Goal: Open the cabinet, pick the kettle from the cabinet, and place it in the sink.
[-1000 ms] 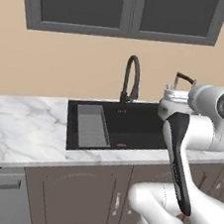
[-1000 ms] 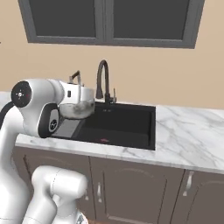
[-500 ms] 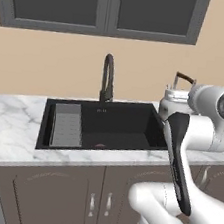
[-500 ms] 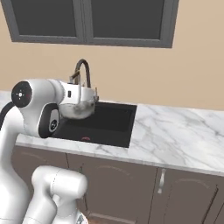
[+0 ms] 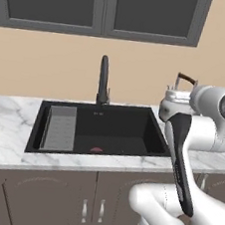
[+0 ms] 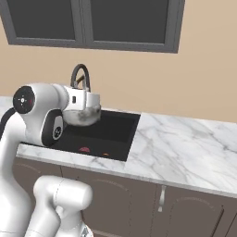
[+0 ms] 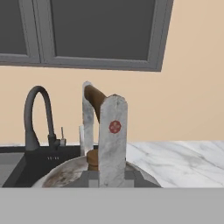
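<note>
My gripper (image 7: pixel 100 95) is shut on the flat silvery side bar of the kettle's handle, a small silvery kettle hanging above the counter at the right end of the sink (image 5: pixel 124 130). From the right base view the kettle (image 6: pixel 82 115) hangs under the white hand, over the near left part of the black sink (image 6: pixel 115 130). In the hand view both grey fingers (image 7: pixel 113 131) clamp the handle above the kettle (image 7: pixel 65 177) lid. The cabinet is out of view.
A tall black faucet (image 5: pixel 103 80) stands behind the basin, and a grey ribbed tray (image 5: pixel 61 129) lies in its left part. Grey-framed dark-glass cabinets (image 5: pixel 103 8) hang above. White marble counter (image 6: pixel 185 148) stretches to the right.
The whole picture has shifted left, so the base has driven to the right along the counter. The arm and the held kettle keep the same pose.
</note>
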Tool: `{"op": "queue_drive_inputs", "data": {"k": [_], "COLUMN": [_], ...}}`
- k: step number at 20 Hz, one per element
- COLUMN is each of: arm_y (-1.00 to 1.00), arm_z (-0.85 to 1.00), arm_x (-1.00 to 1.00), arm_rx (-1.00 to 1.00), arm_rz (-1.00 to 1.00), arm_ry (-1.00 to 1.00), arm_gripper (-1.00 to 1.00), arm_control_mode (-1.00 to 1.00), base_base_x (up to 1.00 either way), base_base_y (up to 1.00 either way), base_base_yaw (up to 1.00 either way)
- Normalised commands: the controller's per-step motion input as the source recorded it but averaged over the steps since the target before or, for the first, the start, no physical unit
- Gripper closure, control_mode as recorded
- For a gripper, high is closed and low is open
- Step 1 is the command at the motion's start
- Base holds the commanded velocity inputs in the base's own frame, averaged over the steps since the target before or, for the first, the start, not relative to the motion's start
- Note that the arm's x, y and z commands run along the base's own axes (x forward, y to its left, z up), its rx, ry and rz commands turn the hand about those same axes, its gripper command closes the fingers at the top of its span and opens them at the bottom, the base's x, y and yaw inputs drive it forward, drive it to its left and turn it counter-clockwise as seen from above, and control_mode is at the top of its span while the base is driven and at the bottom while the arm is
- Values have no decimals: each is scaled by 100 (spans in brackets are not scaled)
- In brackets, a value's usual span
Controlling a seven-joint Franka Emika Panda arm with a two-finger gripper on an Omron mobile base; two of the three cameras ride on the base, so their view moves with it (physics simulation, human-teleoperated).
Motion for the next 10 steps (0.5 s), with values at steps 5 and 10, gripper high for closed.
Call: {"op": "queue_drive_inputs", "data": {"k": [5, 10], "arm_y": [0, 0], "arm_z": [0, 0], "arm_x": [0, 0], "arm_rx": [0, 0], "arm_rz": [0, 0], "arm_ry": [0, 0], "arm_gripper": [100, 100], "arm_control_mode": [100, 100], "base_base_x": [1, 0], "base_base_y": [-1, 0], "base_base_yaw": [0, 0]}}
